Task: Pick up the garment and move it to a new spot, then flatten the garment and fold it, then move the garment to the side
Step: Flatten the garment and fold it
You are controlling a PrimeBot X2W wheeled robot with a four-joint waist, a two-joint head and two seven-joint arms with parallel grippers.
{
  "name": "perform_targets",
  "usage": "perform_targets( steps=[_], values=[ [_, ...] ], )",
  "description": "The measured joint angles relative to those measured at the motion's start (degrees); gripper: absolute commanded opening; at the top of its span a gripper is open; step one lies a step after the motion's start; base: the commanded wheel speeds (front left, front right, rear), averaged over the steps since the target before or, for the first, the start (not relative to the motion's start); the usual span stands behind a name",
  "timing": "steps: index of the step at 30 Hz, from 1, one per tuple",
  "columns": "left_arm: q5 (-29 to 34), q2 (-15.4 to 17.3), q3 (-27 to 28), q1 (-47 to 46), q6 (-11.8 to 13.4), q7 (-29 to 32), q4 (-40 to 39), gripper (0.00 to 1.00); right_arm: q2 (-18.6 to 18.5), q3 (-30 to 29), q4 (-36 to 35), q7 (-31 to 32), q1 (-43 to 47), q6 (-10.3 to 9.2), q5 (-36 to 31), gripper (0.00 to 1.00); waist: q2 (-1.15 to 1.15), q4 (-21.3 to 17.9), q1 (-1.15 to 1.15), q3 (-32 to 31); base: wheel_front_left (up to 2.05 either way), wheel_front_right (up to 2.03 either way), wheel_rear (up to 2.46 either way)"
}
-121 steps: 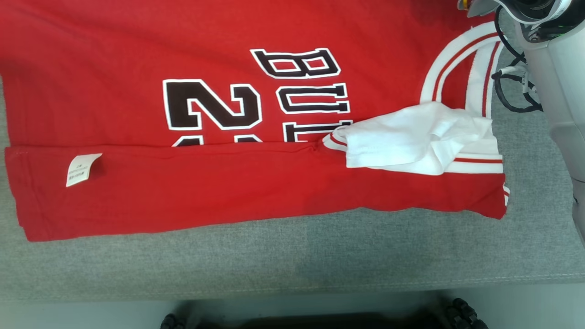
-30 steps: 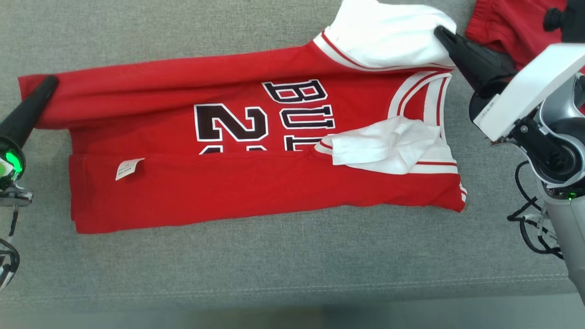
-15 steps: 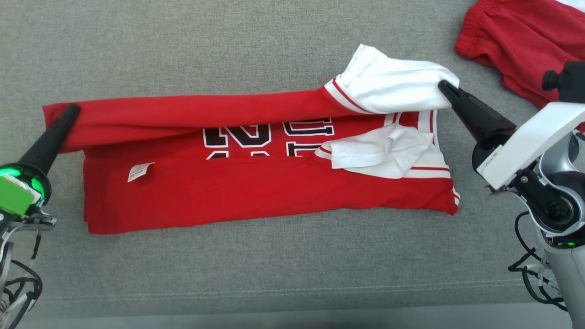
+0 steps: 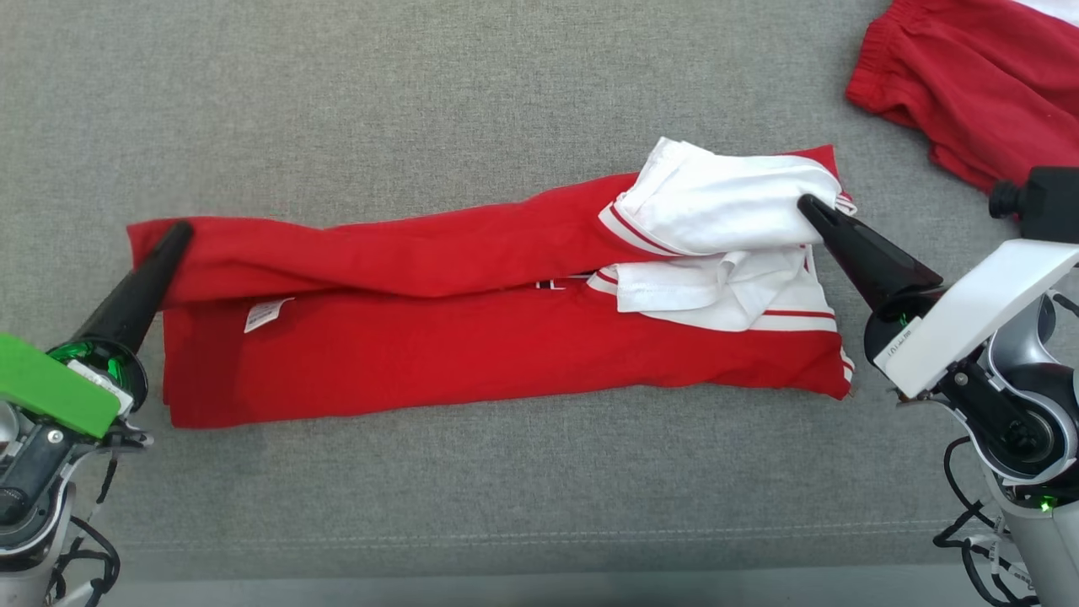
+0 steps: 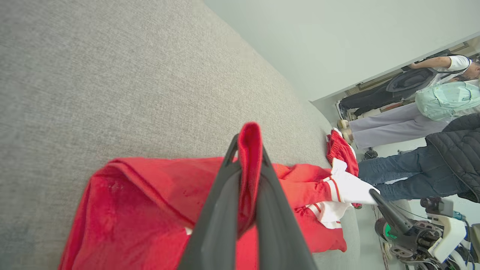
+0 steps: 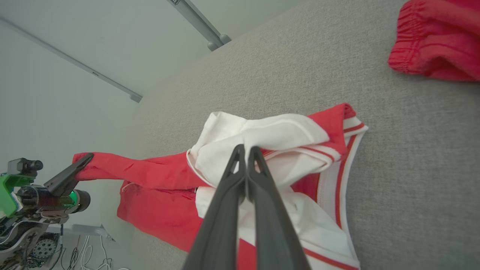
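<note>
- Long red cloth jersey (image 4: 506, 362): soft matt knit, loosely creased, no sheen.
- White sleeve (image 4: 725, 198) of the jersey: same matt cloth, with red-and-white striped trim where it joins the red body.
- Small white label (image 4: 264, 314) on the jersey: thin and flat; paper or fabric, can't tell.
- Grey upholstery surface (image 4: 421, 101): coarse woven cloth, matt, mottled, with a stitched seam near the front edge.
- Second red garment (image 4: 961, 93) with gathered hem: matt cloth, slightly fuzzy.
- Left gripper (image 4: 179, 229) and right gripper (image 4: 805, 202): dark fingers, smooth, matt, plastic-looking.
- Green block (image 4: 50, 392) at the left wrist: smooth matt plastic.
- White housing (image 4: 969, 324) on the right arm: smooth plastic, slight gloss.
- Silver joint (image 4: 1024, 421) below it: satin metallic finish, some shine.
</note>
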Motion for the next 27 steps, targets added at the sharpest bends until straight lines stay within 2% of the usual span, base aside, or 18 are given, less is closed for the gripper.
perform_targets(
  steps=[22,27],
  values=[
    [0.1,1.4,-2.1,4.5,0.0,-4.2,-0.1,0.0,-0.8,-1.5,-3.5,-0.9,3.6,-0.48,0.3,0.0,0.0,0.1,0.0,-2.0,0.0,0.0,0.0],
    [-0.1,1.9,-2.3,5.3,0.0,-4.4,-0.3,0.0,-1.6,-0.8,-3.9,1.1,6.1,-0.78,0.9,0.0,0.0,-0.1,0.0,-1.9,0.0,0.0,0.0]
  ],
)
